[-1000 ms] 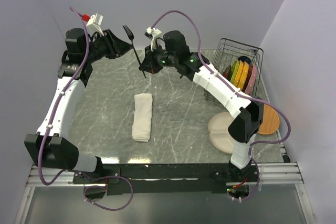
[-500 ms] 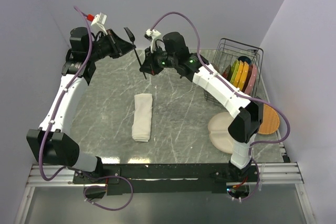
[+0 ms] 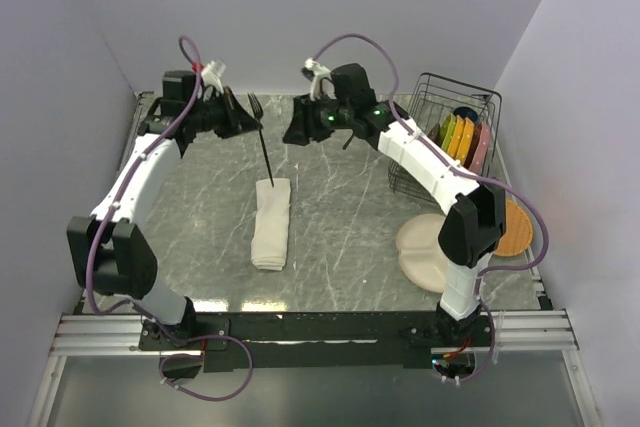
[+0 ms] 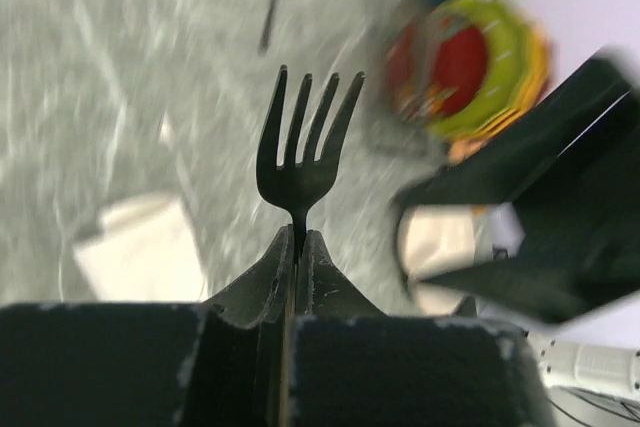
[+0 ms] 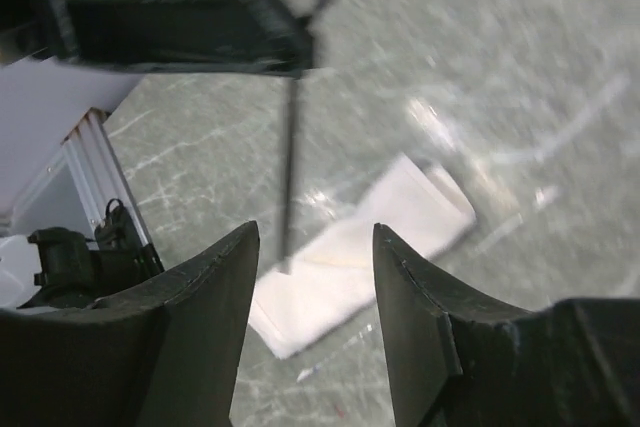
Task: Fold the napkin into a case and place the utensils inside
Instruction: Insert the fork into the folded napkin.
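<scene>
The napkin [image 3: 271, 224] lies on the table as a narrow folded cream strip, also seen as napkin [image 5: 360, 257] and napkin [image 4: 140, 247]. My left gripper [image 3: 240, 117] is shut on a dark fork [image 3: 262, 142] just below its tines. In the left wrist view the fork [image 4: 300, 157] stands up out of the left gripper [image 4: 298, 239]. The handle [image 5: 290, 177] slants down, with its end over the strip's far end. My right gripper [image 3: 296, 129] hangs just right of the fork. In its own view the right gripper [image 5: 315, 237] is open and holds nothing.
A wire dish rack [image 3: 440, 97] with colourful plates [image 3: 462, 139] stands at the back right. Beige plates [image 3: 420, 247] and an orange-brown plate [image 3: 515, 229] lie at the right near the right arm's base. Walls close in the back and both sides.
My left gripper has closed on the fork near its tines and come down with it. The right gripper has let go of the handle, opened and drawn back to the right.
</scene>
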